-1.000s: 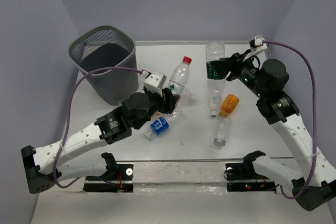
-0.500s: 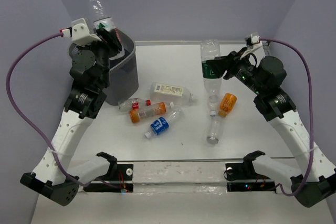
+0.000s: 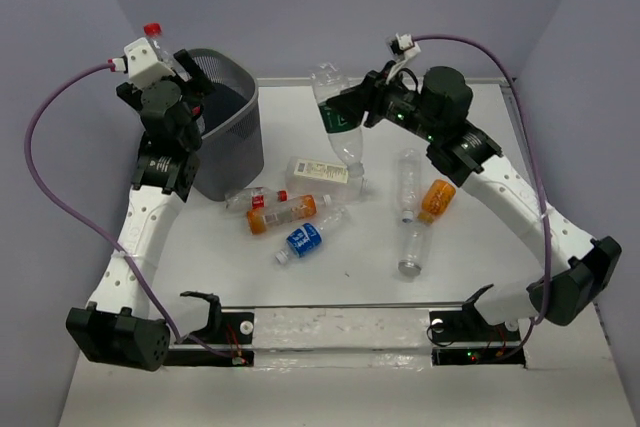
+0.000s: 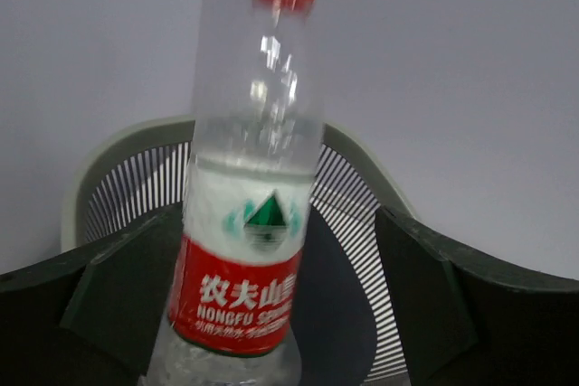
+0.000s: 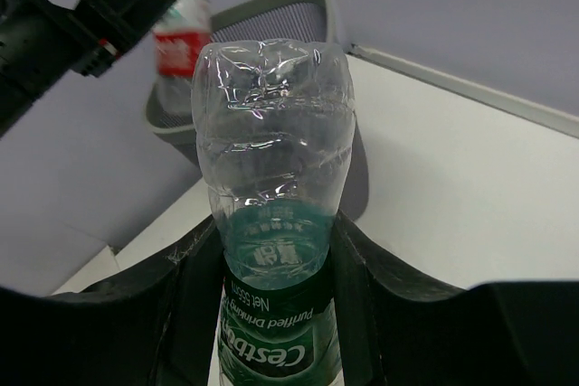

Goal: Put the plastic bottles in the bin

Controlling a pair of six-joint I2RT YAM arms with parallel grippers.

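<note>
The left jaws, released, flank the red-capped clear plastic bottle (image 4: 249,250) over the dark grey wire-mesh bin (image 4: 348,223), apparently to drop it; the right jaws clench 1 green-labelled bottle (image 5: 271,178).

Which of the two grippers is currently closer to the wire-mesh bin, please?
Left. The left gripper hangs over the rim of the bin, a red-capped bottle between its spread fingers; the right gripper holds a green-labelled bottle out over the middle of the table, clear of the bin.

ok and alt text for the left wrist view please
A clear bottle with a red cap and red label stands upright between the open left hand's two dark fingers. Behind it is the mouth of the grey mesh bin.
</note>
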